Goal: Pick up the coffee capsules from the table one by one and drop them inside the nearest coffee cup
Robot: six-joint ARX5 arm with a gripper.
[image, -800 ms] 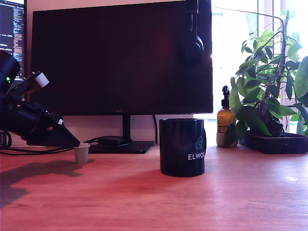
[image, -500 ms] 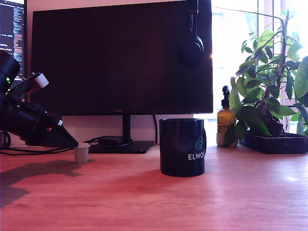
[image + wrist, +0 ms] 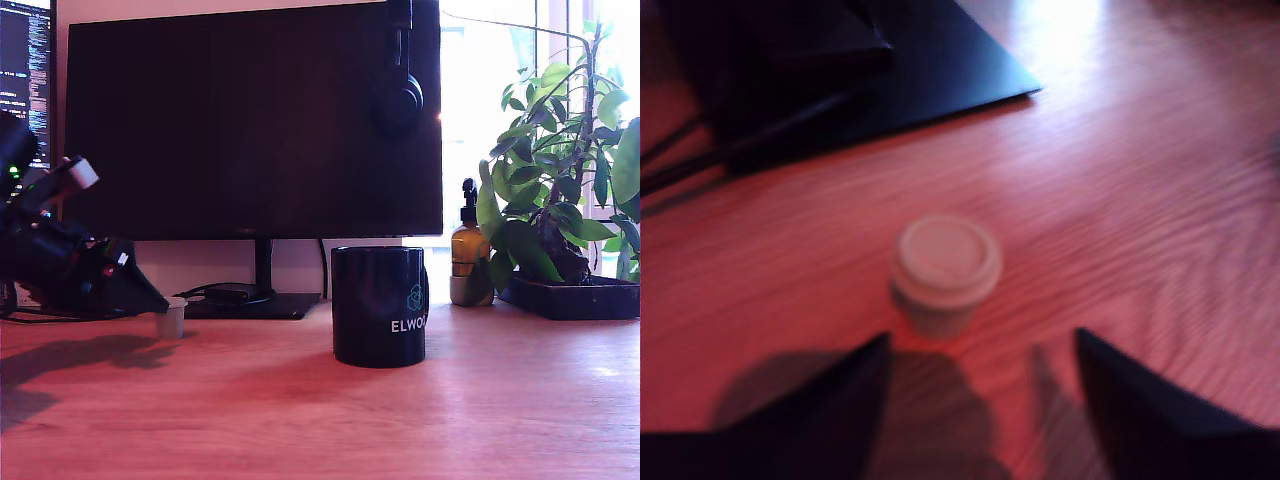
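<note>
The table (image 3: 300, 420) is lying bare along its near edge. Further in, the coffee cup (image 3: 379, 305) is standing upright around the middle, well apart from the rest. Toward the exterior view's left edge, the coffee capsule (image 3: 171, 317) is resting on the wood with its wide rim up. The gripper (image 3: 980, 365) is reaching down just beside it with its fingers (image 3: 830, 395) spread wide; in the wrist view they are sitting on either side of open table, not touching the capsule. Behind, toward the far edge, a monitor (image 3: 250, 120) is standing on its base, with a pump bottle (image 3: 467, 255) and a potted plant (image 3: 560, 180) near the far corner at the exterior view's right.
</note>
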